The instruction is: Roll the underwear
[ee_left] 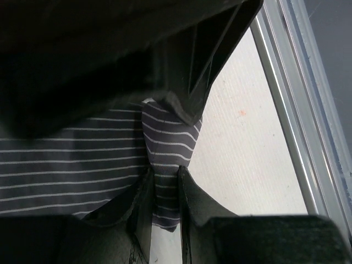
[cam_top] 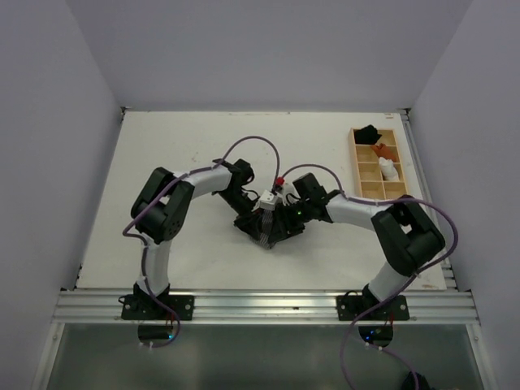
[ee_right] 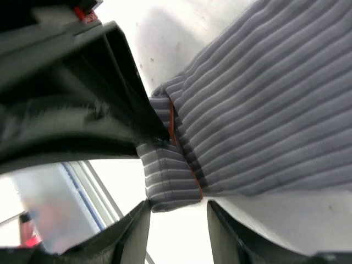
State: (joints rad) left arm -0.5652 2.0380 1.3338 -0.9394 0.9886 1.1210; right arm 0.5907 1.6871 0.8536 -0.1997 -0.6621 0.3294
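Underwear: soft grey cloth underwear with fine white stripes (cam_top: pixel 268 235), lying mid-table under both wrists, mostly hidden from above. One end bunched into a narrow fold with an orange-stitched seam.
Left arm: up from its base at the near left edge, elbow bent high and out to the left. Forearm running rightward over the white table (cam_top: pixel 171 154), wrist tipped down at the garment.
Left gripper (ee_left: pixel 165 171): almost closed, with a narrow striped fold of the underwear pinched between the two fingertips.
Right arm: much the mirror of the left, elbow out to the right, forearm slanting in toward the centre, wrist angled down.
Right gripper (ee_right: pixel 179 204): fingers standing apart with nothing clamped. Folded hem of the underwear just above the gap, not squeezed.
Grippers together: tips close, facing each other over the same bunched end of the cloth.
Cables: purple cable (cam_top: pixel 252 142) looping over each arm.
Tray: shallow wooden tray with compartments (cam_top: pixel 356 166) at the far right of the table, right beside the right forearm. Holding small black (cam_top: pixel 367 132), orange (cam_top: pixel 383 151) and white (cam_top: pixel 390 170) bundles.
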